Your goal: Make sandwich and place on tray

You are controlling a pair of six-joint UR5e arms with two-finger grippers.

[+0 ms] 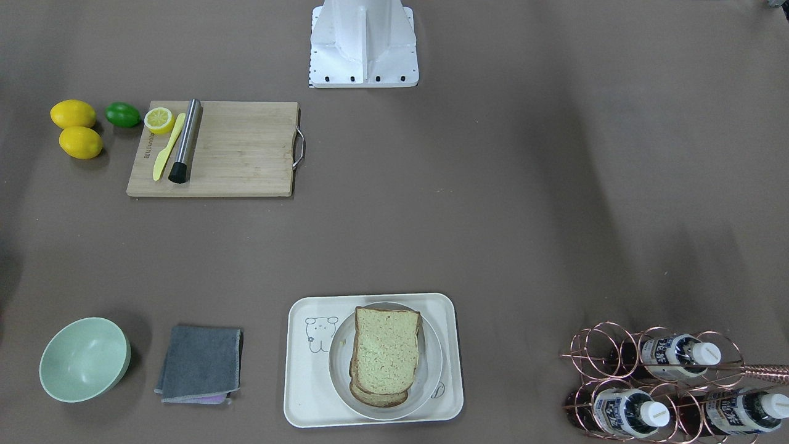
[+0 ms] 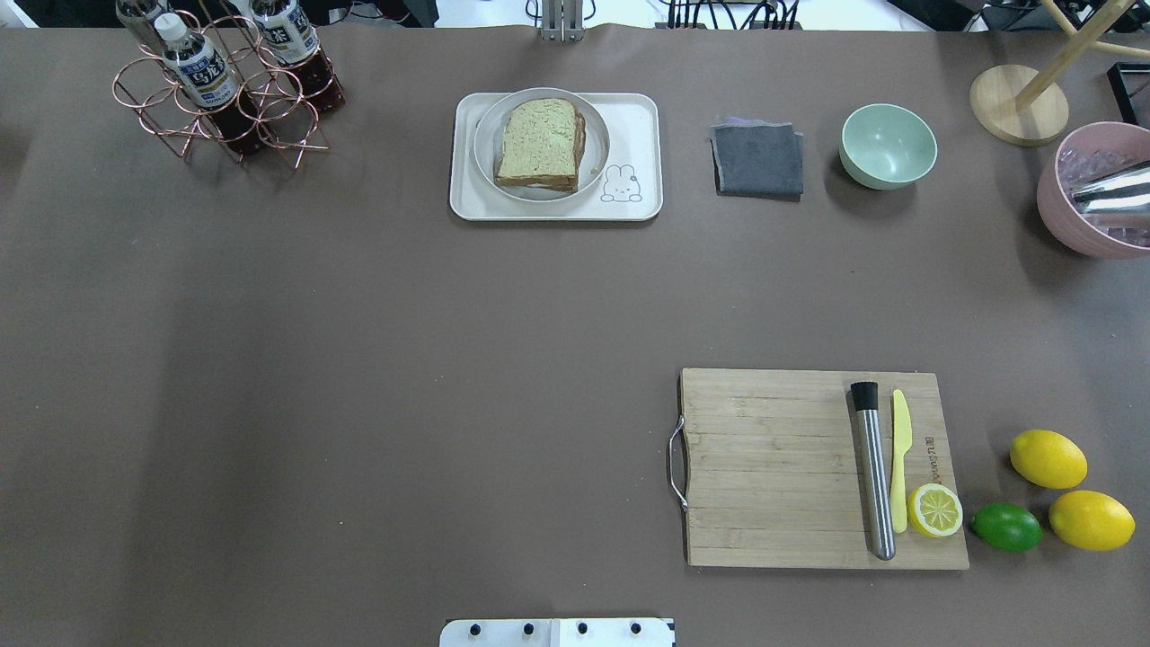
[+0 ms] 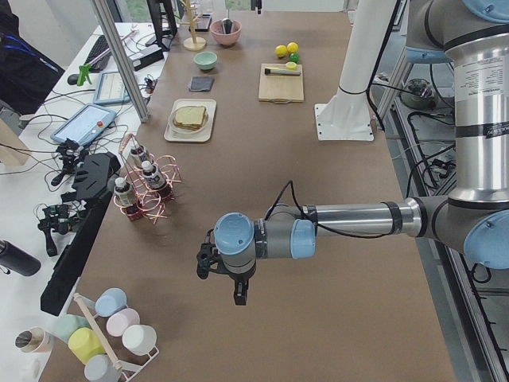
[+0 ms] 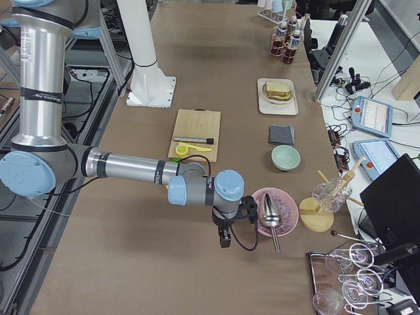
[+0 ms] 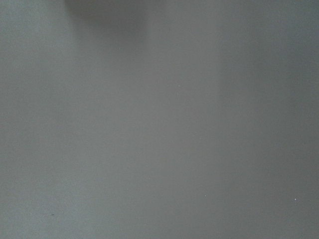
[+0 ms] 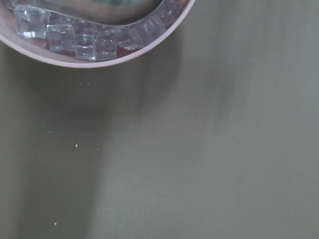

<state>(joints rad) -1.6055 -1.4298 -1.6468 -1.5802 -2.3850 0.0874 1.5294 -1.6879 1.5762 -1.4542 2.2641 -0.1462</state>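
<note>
The sandwich (image 1: 385, 357), two stacked bread slices with brown crust, lies on a round grey plate (image 1: 431, 376) that sits on the cream tray (image 1: 308, 394) with the rabbit drawing. It also shows in the overhead view (image 2: 537, 144). Any egg between the slices is hidden. My left gripper (image 3: 238, 294) hangs over bare table far from the tray, near the table's left end. My right gripper (image 4: 224, 239) hangs near the pink bowl at the right end. I cannot tell whether either is open or shut. Neither shows in the overhead or front views.
A wooden cutting board (image 2: 773, 467) holds a steel muddler (image 2: 873, 472), a yellow knife and a half lemon. Lemons (image 2: 1048, 458) and a lime lie beside it. A grey cloth (image 2: 757, 159), a green bowl (image 2: 888, 146), a bottle rack (image 2: 220, 85) and a pink ice bowl (image 2: 1092, 193) stand along the far edge.
</note>
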